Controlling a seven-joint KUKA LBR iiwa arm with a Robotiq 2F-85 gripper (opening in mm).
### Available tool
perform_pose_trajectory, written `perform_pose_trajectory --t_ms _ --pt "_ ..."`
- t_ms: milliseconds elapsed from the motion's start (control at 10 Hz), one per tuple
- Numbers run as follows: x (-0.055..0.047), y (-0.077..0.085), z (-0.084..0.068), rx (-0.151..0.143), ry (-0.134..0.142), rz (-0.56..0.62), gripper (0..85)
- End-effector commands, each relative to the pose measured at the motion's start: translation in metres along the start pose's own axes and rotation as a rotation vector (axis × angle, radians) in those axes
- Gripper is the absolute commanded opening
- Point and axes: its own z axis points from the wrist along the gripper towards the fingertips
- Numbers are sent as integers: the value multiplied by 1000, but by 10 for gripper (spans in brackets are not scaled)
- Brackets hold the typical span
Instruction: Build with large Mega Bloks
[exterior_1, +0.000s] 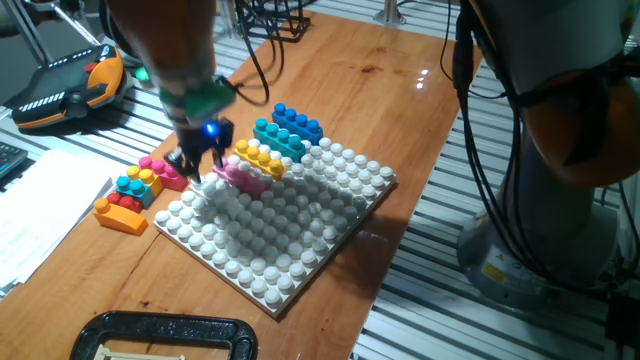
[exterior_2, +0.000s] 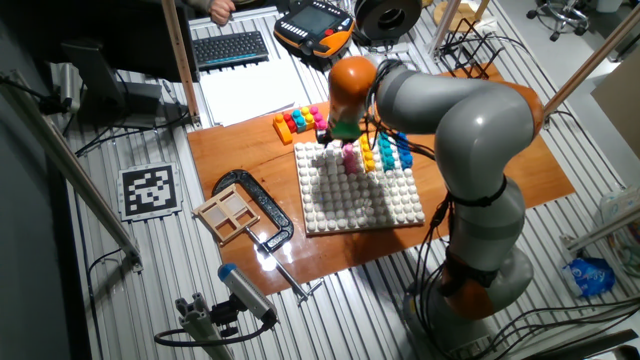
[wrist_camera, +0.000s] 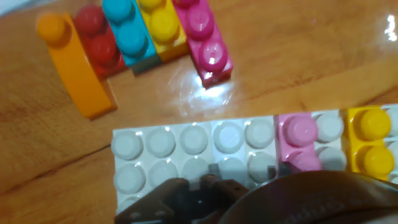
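The arm (exterior_2: 470, 130) bends over from its base, wrist turned straight down. Its gripper (exterior_1: 198, 165) hangs low, fingers pointing downward (a blue light glows above them). The jaws are about half open.

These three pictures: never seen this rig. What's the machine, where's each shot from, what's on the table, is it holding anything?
It is one grey-and-orange robot arm with a two-finger gripper. Two pictures come from fixed cameras on different sides of the wooden table; the third looks down from the hand itself. On the table lies a white studded baseplate with pink, yellow, cyan and dark blue Mega Bloks along its far edge. A loose cluster of bricks sits beside it. Whether the jaws hold anything cannot be told.
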Motion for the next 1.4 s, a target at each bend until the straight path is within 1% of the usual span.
perform_pose_trajectory --t_ms 0,100,200,300,400,500,600,700,800,1000,1100,1300 --pt "-10 -5 -11 -4 11 -33 340" --pt "-19 -11 -19 -18 17 -62 340" --pt "-29 -17 -26 -29 30 -92 340" --pt "-38 -23 -31 -35 29 -124 340" --pt "-45 -28 -34 -25 24 -143 340" --pt "-49 -31 -36 -8 22 -151 340" --pt "-50 -32 -37 19 17 -159 340" --pt "-51 -35 -40 38 18 -164 340" --pt "-55 -39 -43 42 27 -175 340" --pt "-62 -46 -47 45 26 -197 340" --pt "-64 -48 -48 46 26 -206 340" --pt "-65 -49 -48 41 23 -212 340"
